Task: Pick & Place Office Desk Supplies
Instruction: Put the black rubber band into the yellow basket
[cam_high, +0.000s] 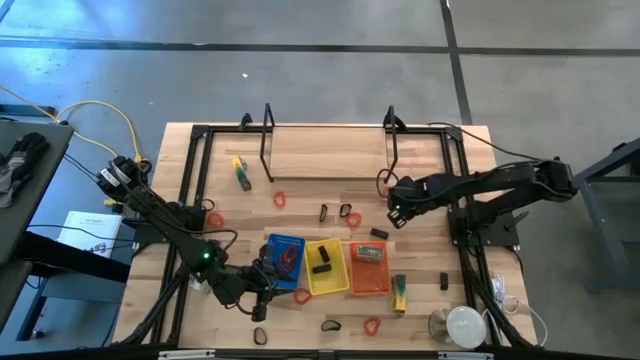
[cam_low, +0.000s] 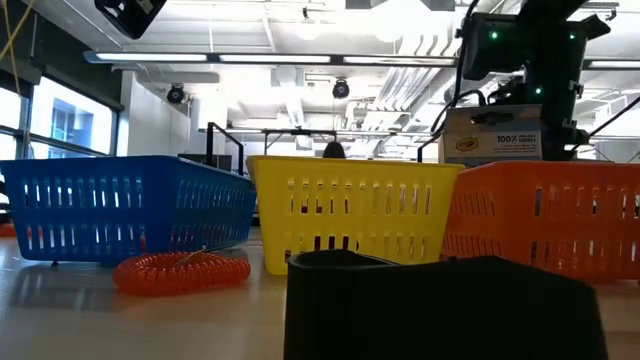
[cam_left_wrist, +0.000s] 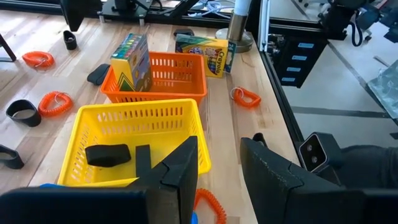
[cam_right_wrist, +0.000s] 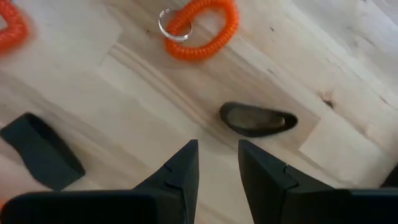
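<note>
right gripper (cam_right_wrist: 217, 163) above worktop (cam_right_wrist: 124, 99), fingers narrowly spread, empty; dark oval piece (cam_right_wrist: 258, 118) just ahead, orange coil loop (cam_right_wrist: 199, 31) beyond. advice: centre gap over piece before descending. left gripper (cam_left_wrist: 217, 171), fingers parted, empty, beside yellow tray (cam_left_wrist: 140, 134).

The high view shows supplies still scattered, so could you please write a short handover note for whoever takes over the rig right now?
Left gripper: open, empty, beside the blue tray.
Right gripper: open, empty, over a black oval piece behind the trays.
Done: a red coil in the blue tray, two black pieces in the yellow tray, a crayon box in the orange tray.
Left: loose coils, black clips and two more crayon packs on the table.
</note>
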